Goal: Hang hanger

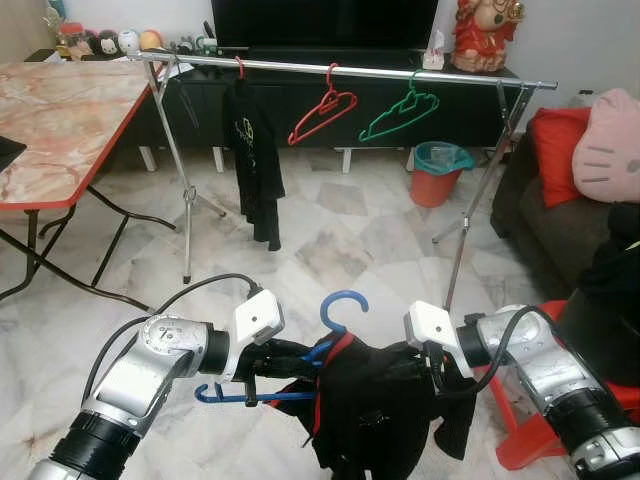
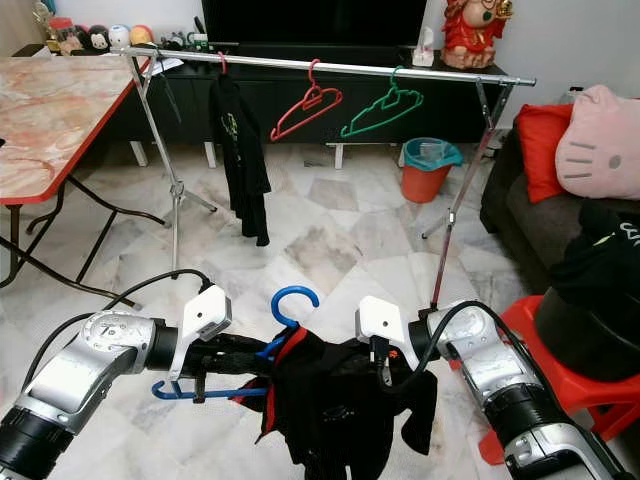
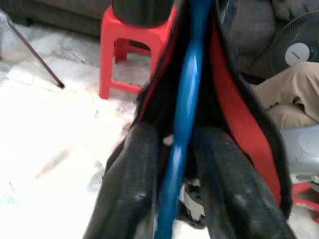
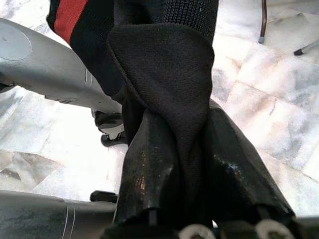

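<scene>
A blue hanger (image 1: 345, 300) carrying a black garment (image 1: 370, 410) with red trim hangs low in front of me, between my two arms. My left gripper (image 1: 285, 362) is shut on the hanger's blue bar (image 3: 187, 99), one finger on each side of it. From the other side, my right gripper (image 1: 415, 365) is shut on a fold of the black garment (image 4: 164, 74). Further back, a silver clothes rail (image 1: 380, 70) spans the room. On it hang a black shirt (image 1: 255, 150), an empty red hanger (image 1: 322, 110) and an empty green hanger (image 1: 400, 112).
A marble-topped folding table (image 1: 60, 120) stands at the left. An orange bin (image 1: 440, 172) sits behind the rail's right leg. A red stool (image 1: 540, 440) and a sofa with a red cushion (image 1: 560, 150) are on the right. A person's trouser leg (image 3: 284, 94) is near a fan (image 3: 299, 50).
</scene>
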{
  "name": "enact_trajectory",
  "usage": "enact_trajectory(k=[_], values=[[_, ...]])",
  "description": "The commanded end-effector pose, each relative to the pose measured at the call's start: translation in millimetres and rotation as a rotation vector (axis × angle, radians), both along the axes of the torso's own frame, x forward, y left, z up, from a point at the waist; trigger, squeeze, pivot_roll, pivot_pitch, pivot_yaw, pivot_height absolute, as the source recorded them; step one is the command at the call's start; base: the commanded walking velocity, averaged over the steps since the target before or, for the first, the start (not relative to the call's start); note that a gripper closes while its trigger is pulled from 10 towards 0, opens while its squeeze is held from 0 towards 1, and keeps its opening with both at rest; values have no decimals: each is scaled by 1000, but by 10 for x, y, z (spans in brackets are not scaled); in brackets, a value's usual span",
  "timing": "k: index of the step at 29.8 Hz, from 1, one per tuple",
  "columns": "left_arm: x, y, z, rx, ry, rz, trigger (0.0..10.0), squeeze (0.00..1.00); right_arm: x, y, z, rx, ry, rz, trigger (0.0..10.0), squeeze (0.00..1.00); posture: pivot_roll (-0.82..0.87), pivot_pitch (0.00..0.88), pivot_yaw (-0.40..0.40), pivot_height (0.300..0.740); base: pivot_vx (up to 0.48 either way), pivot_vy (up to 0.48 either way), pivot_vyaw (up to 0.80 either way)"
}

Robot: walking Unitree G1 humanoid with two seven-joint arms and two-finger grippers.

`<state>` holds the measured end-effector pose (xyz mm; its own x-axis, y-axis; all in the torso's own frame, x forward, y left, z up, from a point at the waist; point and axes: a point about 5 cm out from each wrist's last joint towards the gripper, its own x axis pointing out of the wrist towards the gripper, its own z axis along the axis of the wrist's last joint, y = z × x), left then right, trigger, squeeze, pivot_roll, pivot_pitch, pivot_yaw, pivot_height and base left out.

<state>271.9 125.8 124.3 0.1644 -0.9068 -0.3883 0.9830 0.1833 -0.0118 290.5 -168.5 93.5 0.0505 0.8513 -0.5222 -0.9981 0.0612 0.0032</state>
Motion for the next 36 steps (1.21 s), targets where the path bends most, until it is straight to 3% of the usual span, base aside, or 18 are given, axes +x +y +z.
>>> enact_trajectory(k=[1, 9, 15, 22, 24, 25, 27, 28, 30, 33, 34, 36], values=[[22, -19, 72, -18, -33, -11, 10000, 1000, 5, 32, 31, 6, -23, 20, 0, 0, -13, 0, -55, 740, 0, 0, 0], [27, 15, 83, -8, -32, -20, 10000, 1000, -1, 37, -3, -6, -22, 17, 0, 0, -11, 0, -56, 740, 0, 0, 0], [91, 178, 92, 72, -65, 21, 10000, 1000, 16, -86, -95, -118, -44, -12, 0, 0, -8, 0, -62, 740, 0, 0, 0], [134, 335, 129, 87, -82, 92, 10000, 1000, 16, -161, -180, -190, -53, -38, 0, 0, -3, 0, -64, 740, 0, 0, 0], [188, 447, 140, 75, -107, 201, 10000, 1000, 41, -180, -169, -183, -61, -63, 0, 0, -3, 0, -60, 740, 0, 0, 0], [188, 447, 140, 75, -107, 201, 10000, 1000, 41, -180, -169, -183, -61, -63, 0, 0, -3, 0, -60, 740, 0, 0, 0], [298, 579, 117, 71, -168, 370, 10000, 1000, 85, -210, -138, -180, -82, -89, 0, 0, -3, 0, -60, 740, 0, 0, 0], [298, 579, 117, 71, -168, 370, 10000, 1000, 85, -210, -138, -180, -82, -89, 0, 0, -3, 0, -60, 740, 0, 0, 0], [376, 771, 79, 52, -216, 594, 10000, 1000, 133, -250, -83, -181, -110, -111, 0, 0, -5, 0, -58, 740, 0, 0, 0], [385, 855, 63, 27, -234, 682, 10000, 1000, 169, -259, -50, -179, -132, -129, 0, 0, -5, 0, -58, 740, 0, 0, 0], [382, 902, 27, 18, -250, 747, 10000, 0, 212, -252, 6, -156, -154, -150, 0, 0, -5, 0, -58, 740, 0, 0, 0], [377, 927, -12, 7, -246, 798, 10000, 0, 252, -243, 61, -125, -166, -175, 0, 0, -4, 0, -58, 740, 0, 0, 0]])
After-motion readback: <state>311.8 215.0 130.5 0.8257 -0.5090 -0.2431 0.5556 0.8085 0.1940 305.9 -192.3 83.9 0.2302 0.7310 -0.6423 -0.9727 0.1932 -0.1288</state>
